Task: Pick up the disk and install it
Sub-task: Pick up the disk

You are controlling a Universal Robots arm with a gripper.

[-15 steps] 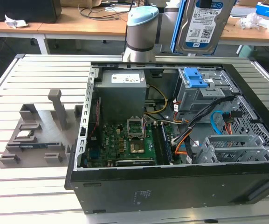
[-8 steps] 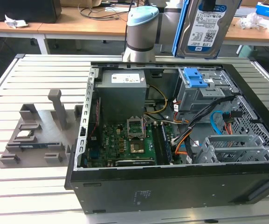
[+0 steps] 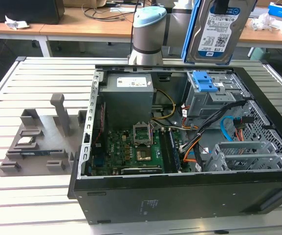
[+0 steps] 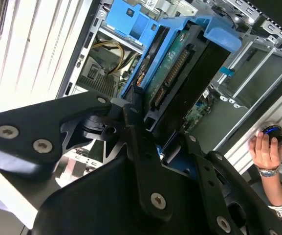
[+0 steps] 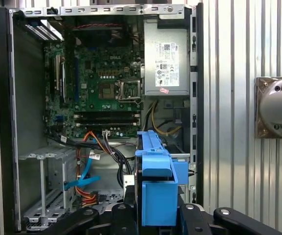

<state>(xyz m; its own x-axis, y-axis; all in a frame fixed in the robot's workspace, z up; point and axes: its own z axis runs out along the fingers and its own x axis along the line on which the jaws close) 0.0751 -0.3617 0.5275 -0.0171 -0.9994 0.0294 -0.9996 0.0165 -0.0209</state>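
the gripper pinches the disk upright over the drive cage in a corner of the computer case; best kept square to it, clear of the cables.

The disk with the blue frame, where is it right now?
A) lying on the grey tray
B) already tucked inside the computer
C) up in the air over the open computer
C: the gripper holds the disk up above the open computer case.
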